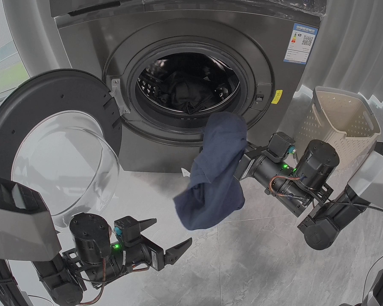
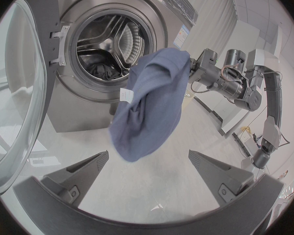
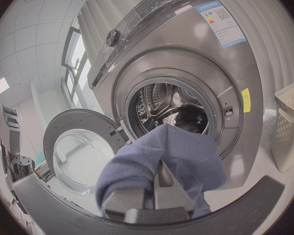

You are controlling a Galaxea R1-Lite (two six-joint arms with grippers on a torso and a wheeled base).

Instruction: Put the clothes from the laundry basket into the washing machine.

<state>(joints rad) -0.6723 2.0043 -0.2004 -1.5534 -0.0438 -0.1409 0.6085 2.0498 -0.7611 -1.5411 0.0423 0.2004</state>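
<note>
A navy blue garment [image 1: 215, 171] hangs from my right gripper [image 1: 242, 151], which is shut on its upper end just below and in front of the washing machine's open drum [image 1: 187, 86]. The cloth [image 2: 150, 105] dangles free above the floor and drapes over my right fingers [image 3: 168, 186], with more of it [image 3: 173, 157] bunched ahead of them. Dark clothes [image 1: 187, 92] lie inside the drum. My left gripper [image 1: 166, 239] is low at the front left, open and empty, its fingertips [image 2: 94, 162] spread wide. The beige laundry basket [image 1: 342, 120] stands at the right of the machine.
The machine's round door [image 1: 51, 141] is swung fully open to the left, close above my left arm. Grey tiled floor [image 1: 259, 256] lies in front. A curtain [image 1: 361, 35] hangs behind the basket.
</note>
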